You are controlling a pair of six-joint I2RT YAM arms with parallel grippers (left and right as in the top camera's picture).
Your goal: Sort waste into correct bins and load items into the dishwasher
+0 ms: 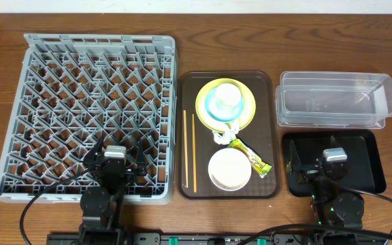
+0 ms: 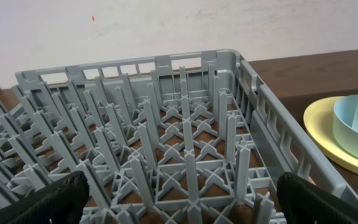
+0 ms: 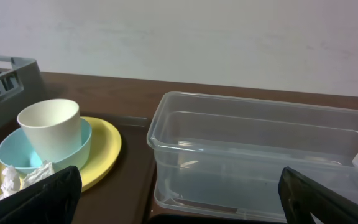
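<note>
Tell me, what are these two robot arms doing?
Nothing is being handled yet. The left gripper hangs open over the grey plastic dish rack, the right gripper open over the shallow black tray beside the clear plastic tub. On the brown serving tray wait a white cup in a light blue bowl on a yellow-green plate, a white bowl, two wooden chopsticks, a crumpled white tissue and a printed snack wrapper.
</note>
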